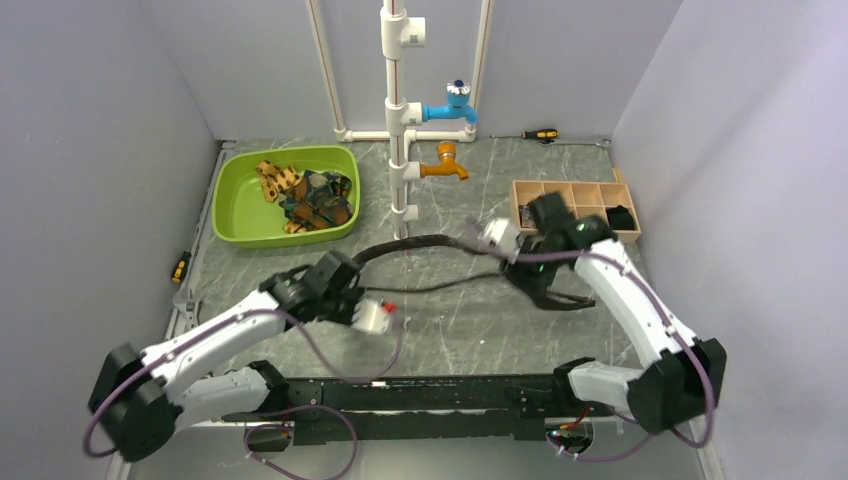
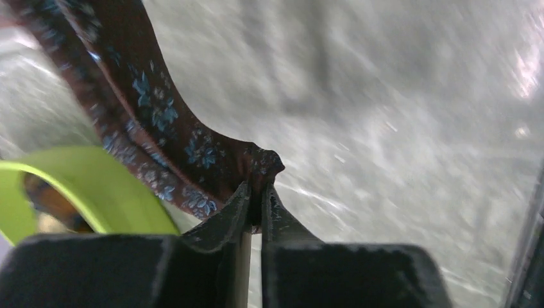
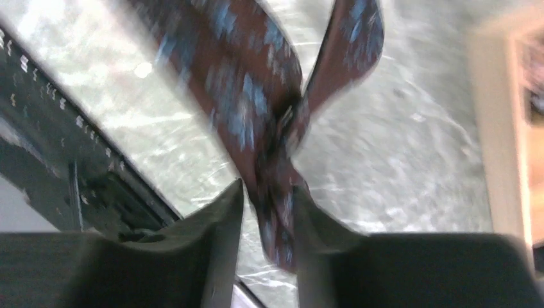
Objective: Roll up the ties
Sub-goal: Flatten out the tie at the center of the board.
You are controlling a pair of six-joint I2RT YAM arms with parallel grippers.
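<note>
One dark brown tie [image 1: 430,243] with small blue flowers is stretching in a shallow arc over the middle of the table [image 1: 450,335], between the two arms. The left gripper [image 2: 255,199] is clenching one tip of it tightly. The right gripper [image 3: 268,202] is keeping the fabric between its jaws, which are standing a little apart; I cannot tell if they are really pinching it. I am judging that the tie is being laid out before rolling, so the next move is asking to lower it flat and begin turning one end. Open room is lying on the near side. The white pipe stand [image 1: 397,150] at the far middle, the green basin [image 1: 232,215] with other ties [image 1: 310,195] at the far left, and the wooden compartment box [image 1: 520,190] at the far right are limiting the far edge.
</note>
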